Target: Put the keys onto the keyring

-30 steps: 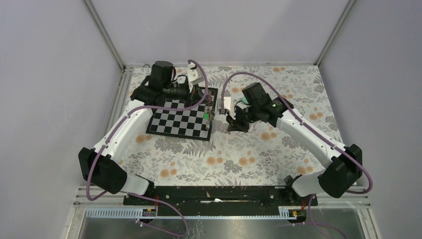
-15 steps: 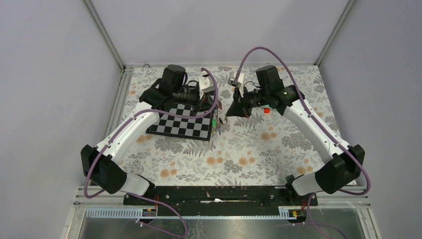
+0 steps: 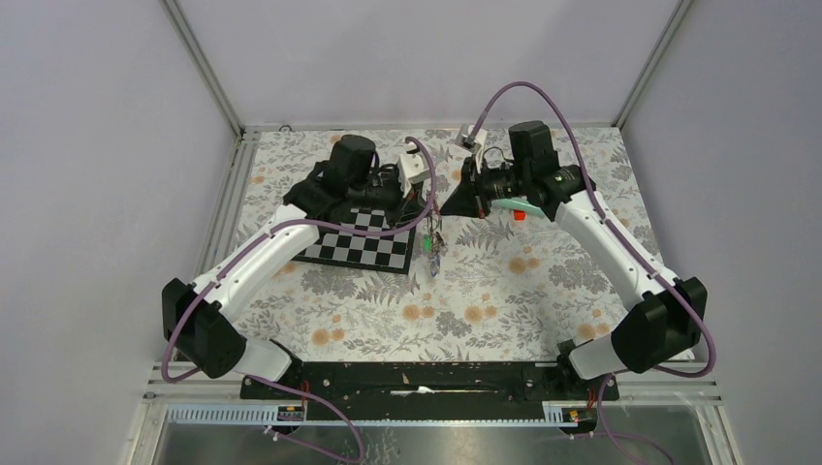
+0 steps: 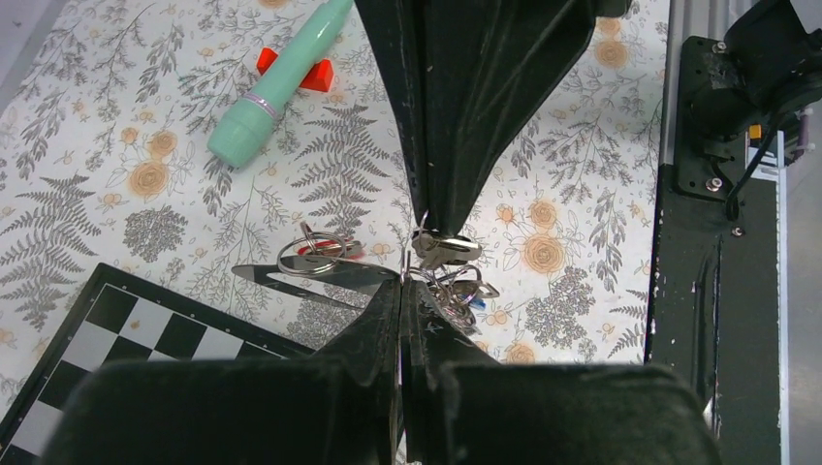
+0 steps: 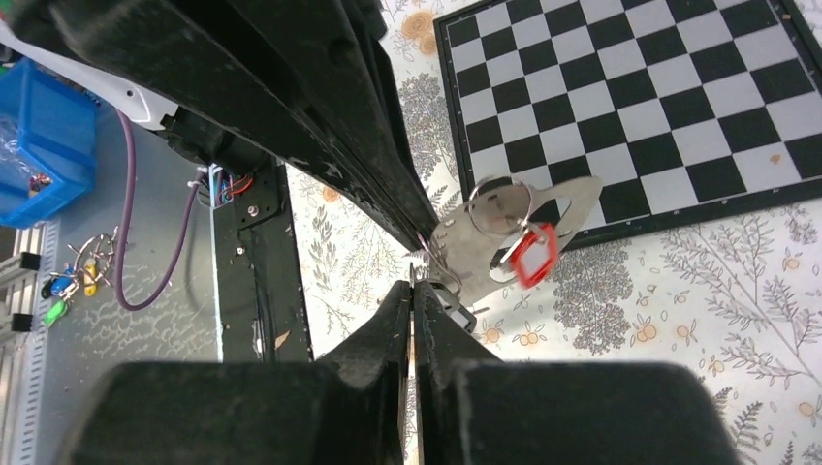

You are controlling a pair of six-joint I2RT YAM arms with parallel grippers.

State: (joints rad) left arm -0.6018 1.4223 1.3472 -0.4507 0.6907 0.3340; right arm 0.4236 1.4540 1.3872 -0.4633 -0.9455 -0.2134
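While I hover mid-air, step: threading.
Left end effector (image 4: pixel 401 289): clamped on keyring (image 4: pixel 463 289), keys (image 3: pixel 435 250) dangling above table (image 3: pixel 504 291).
Right end effector (image 5: pixel 414 289): closed, load unclear.
Next: fine alignment.

Checkered board (image 3: pixel 363 248) and teal tube (image 4: pixel 279 83) lie on floral cloth (image 3: pixel 485 300).

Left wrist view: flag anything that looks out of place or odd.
Nothing spilled or broken. The keys hang bunched in the air between the left tool and right tool, both shut and tip to tip. A teal tube lies loose on the table, no part of the key job.
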